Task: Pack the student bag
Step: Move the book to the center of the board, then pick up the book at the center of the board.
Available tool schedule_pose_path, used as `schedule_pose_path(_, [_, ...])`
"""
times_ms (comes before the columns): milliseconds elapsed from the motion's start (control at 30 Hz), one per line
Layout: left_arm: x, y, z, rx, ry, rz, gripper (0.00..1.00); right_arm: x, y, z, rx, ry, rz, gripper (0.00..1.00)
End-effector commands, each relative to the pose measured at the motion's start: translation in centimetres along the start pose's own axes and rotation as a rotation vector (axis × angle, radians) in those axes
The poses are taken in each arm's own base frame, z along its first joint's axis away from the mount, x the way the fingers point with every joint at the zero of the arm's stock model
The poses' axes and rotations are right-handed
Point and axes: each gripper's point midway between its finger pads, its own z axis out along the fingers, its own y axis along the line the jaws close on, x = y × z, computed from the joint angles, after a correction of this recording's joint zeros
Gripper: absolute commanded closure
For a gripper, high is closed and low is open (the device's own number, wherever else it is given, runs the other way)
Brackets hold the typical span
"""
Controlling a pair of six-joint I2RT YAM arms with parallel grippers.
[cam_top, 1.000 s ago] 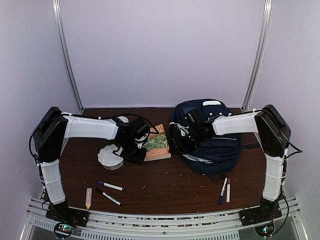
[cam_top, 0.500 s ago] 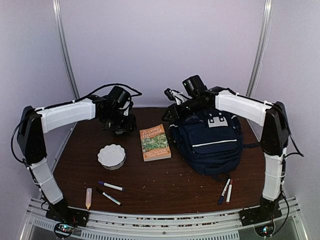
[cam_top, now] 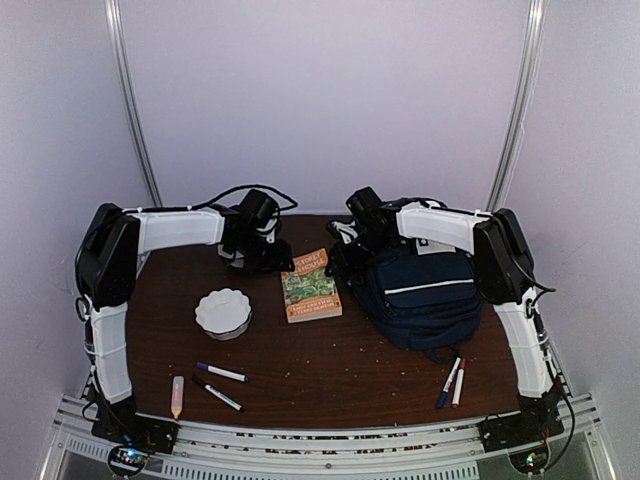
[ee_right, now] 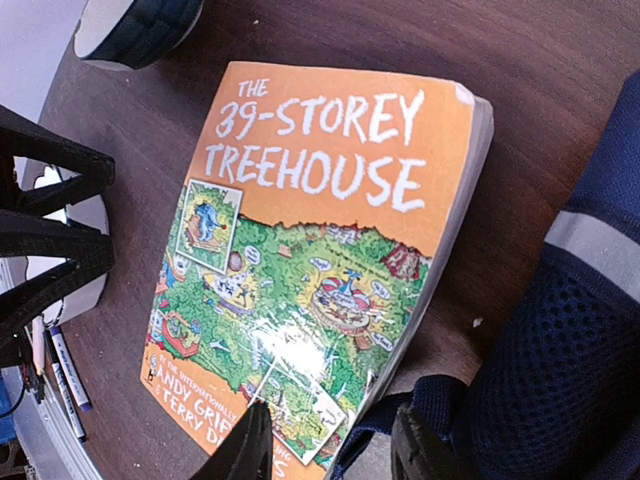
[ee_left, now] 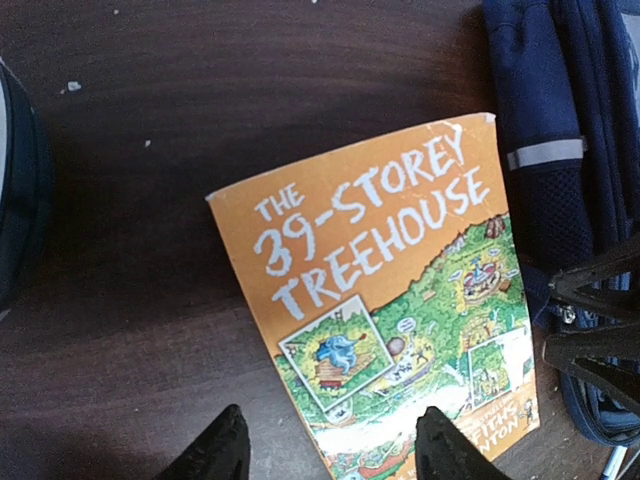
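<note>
The student bag, navy with a thin white stripe, lies at the right of the table. Its mesh side and a strap show in the wrist views. An orange paperback book lies flat just left of it. My left gripper hovers by the book's far left corner, and in its own view it is open, with the book below. My right gripper sits between book and bag. Seen from its wrist it is open over the book's edge and a strap loop.
A white scalloped bowl sits left of the book. Two markers and a pale tube lie front left, and two more markers front right. A round blue-sided object lies behind the book. The brown table carries crumbs.
Both arms came down from a raised pose at the back, and their grippers now hang over the book's far end. The left jaws opened wide, the right ones a little.
</note>
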Motion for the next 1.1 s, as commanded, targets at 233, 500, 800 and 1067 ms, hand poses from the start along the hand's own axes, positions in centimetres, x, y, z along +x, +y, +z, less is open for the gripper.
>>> schedule_pose_path(233, [1.3,1.2,1.3,0.071,0.034,-0.136,0.39,3.7,-1.2,2.8,-0.030,0.080,0.138,0.67])
schedule_pose_path(500, [2.5,2.1,1.6,0.067,0.070,-0.163,0.37,5.2,-2.0,2.9,-0.068,0.081,0.366,0.90])
schedule_pose_path(800, [4.1,1.9,1.6,0.098,0.121,-0.161,0.36,15.6,-5.5,6.0,0.013,0.275,0.403,0.99])
schedule_pose_path(1067, [5.1,2.0,2.2,0.115,0.143,-0.213,0.34,15.9,-6.5,5.5,0.076,0.291,0.403,1.00])
